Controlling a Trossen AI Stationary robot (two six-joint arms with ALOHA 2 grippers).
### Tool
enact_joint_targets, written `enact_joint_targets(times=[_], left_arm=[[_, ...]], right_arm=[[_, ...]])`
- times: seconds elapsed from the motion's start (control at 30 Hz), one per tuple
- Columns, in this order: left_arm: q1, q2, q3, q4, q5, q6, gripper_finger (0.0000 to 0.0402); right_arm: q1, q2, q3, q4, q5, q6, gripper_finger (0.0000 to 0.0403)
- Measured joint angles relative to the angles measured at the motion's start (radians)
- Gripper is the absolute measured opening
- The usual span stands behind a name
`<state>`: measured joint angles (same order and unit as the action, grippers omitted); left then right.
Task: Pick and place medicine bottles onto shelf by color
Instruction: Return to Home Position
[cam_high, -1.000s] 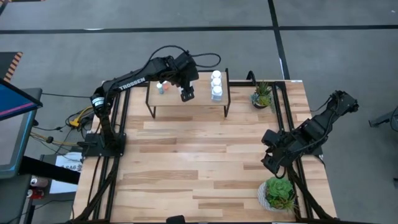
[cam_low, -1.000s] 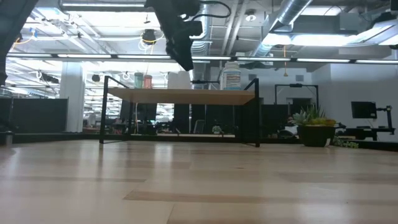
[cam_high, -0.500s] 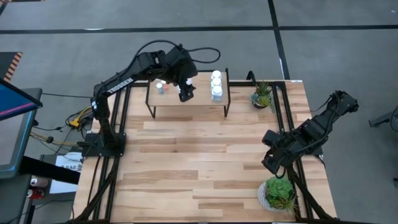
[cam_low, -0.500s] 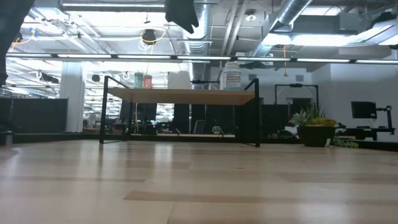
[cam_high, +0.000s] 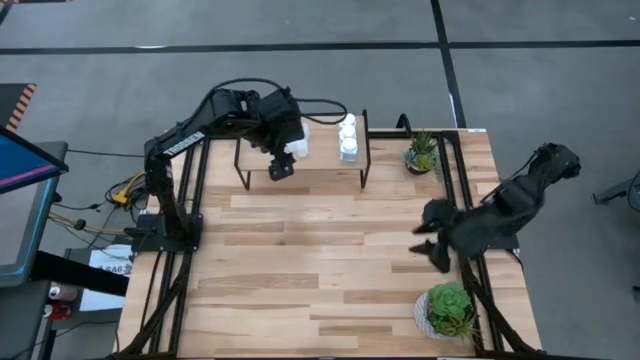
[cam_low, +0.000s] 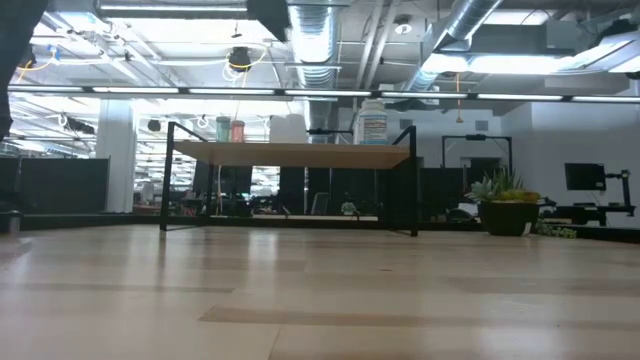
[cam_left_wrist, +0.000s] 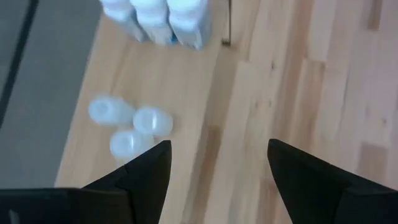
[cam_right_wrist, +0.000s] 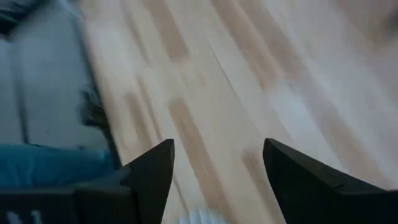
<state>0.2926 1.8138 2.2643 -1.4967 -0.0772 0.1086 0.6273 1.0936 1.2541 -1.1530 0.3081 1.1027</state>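
Three large white bottles (cam_left_wrist: 153, 14) and three small pale ones (cam_left_wrist: 132, 123) stood on the shelf (cam_high: 325, 160), counted in the left wrist view; only the low view showed two coloured bottles (cam_low: 230, 129). The left tool (cam_high: 281, 168) hung above the shelf, wide, empty. The right tool (cam_high: 432, 247), also wide, hovered over the surface (cam_high: 320, 270).

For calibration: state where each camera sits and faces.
High: overhead, straight down; both arms, left gripper near the shelf, right gripper over table.
Low: table height, level toward shelf; arm part at top.
Left wrist: past its open fingers, onto the small bottles.
Right wrist: past its open fingers, onto table.
Shared: high, low, left wrist show white bottles.
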Motion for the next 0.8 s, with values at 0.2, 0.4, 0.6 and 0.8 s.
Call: enact_joint_targets(times=[0.2,0.4,0.6,0.8], left_arm=[[-0.030,-0.057,0.043,-0.074,-0.002,-0.044,0.0252],[-0.063,-0.161,0.043,-0.075,-0.065,-0.026,0.0252],[-0.063,-0.247,0.043,-0.075,-0.163,-0.120,0.0251],[-0.063,-0.337,0.042,-0.075,-0.064,-0.070,0.0251]], right_arm=[[-0.001,-0.161,-0.001,0.211,0.234,-0.429,0.0270],[-0.020,-0.375,-0.213,0.532,0.280,-0.676,0.0270],[-0.126,-0.555,-0.584,0.949,0.142,-0.695,0.0270],[-0.257,-0.681,-0.812,1.235,-0.041,-0.713,0.0270]])
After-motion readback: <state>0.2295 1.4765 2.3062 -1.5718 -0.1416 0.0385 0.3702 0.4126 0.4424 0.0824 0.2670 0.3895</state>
